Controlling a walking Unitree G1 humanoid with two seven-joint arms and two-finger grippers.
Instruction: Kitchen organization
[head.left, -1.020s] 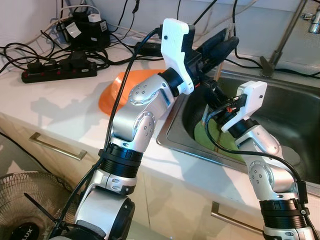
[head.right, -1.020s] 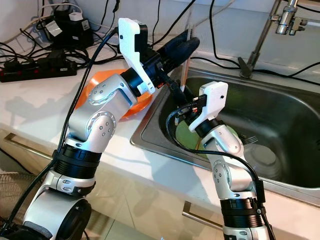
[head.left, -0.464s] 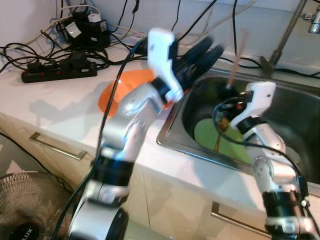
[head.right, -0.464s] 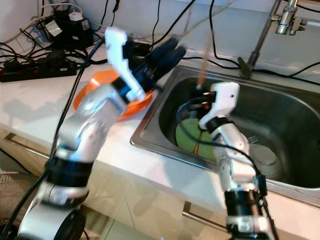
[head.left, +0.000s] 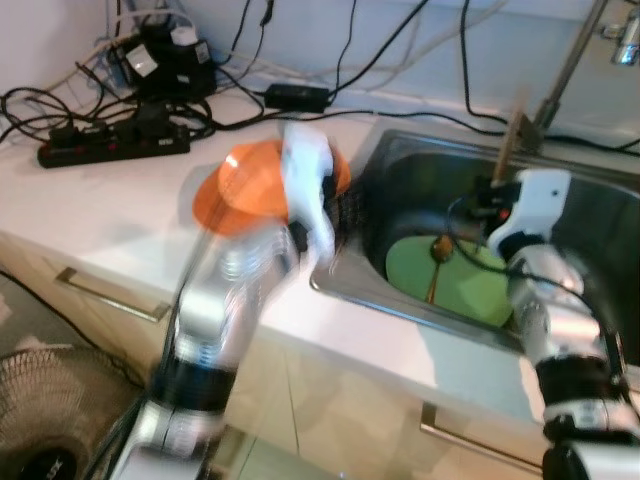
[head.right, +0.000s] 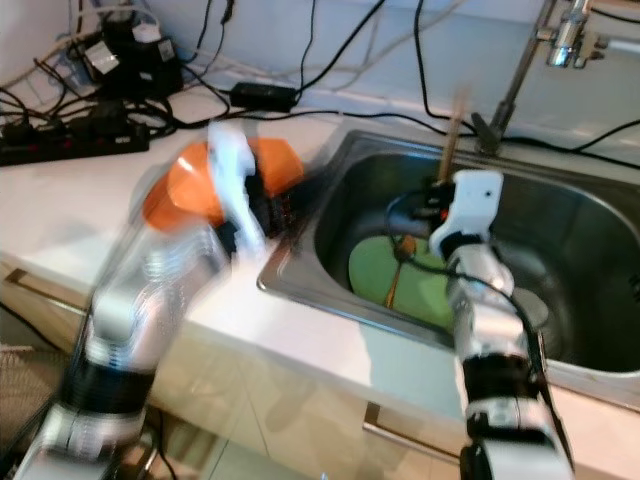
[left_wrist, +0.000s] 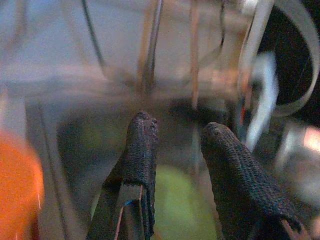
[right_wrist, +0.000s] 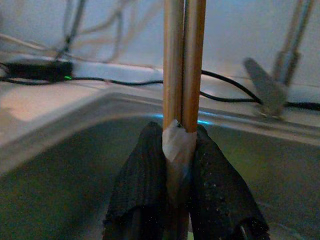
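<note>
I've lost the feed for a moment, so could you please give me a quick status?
Right gripper shut on chopsticks, over the sink. Left gripper open. Green plate below. No obstruction seen.

Sink crowded, counter front mostly free

Right pincer (right_wrist: 175, 165) w/ chopsticks (right_wrist: 184, 60) stands over sink (head.left: 590, 215) middle, above green plate (head.left: 450, 280); faucet (head.left: 565, 70) behind. Left arm blurred at sink's left rim, its pincer (left_wrist: 175, 165) fingers apart, beside orange bowl (head.left: 240, 180). Power strip (head.left: 110, 150) and cables (head.left: 300, 95) fill counter (head.left: 90, 215) back; front strip left of bowl is bare.

Power strip (head.left: 112, 145), cables (head.left: 300, 60), fan (head.left: 45, 420)
</note>
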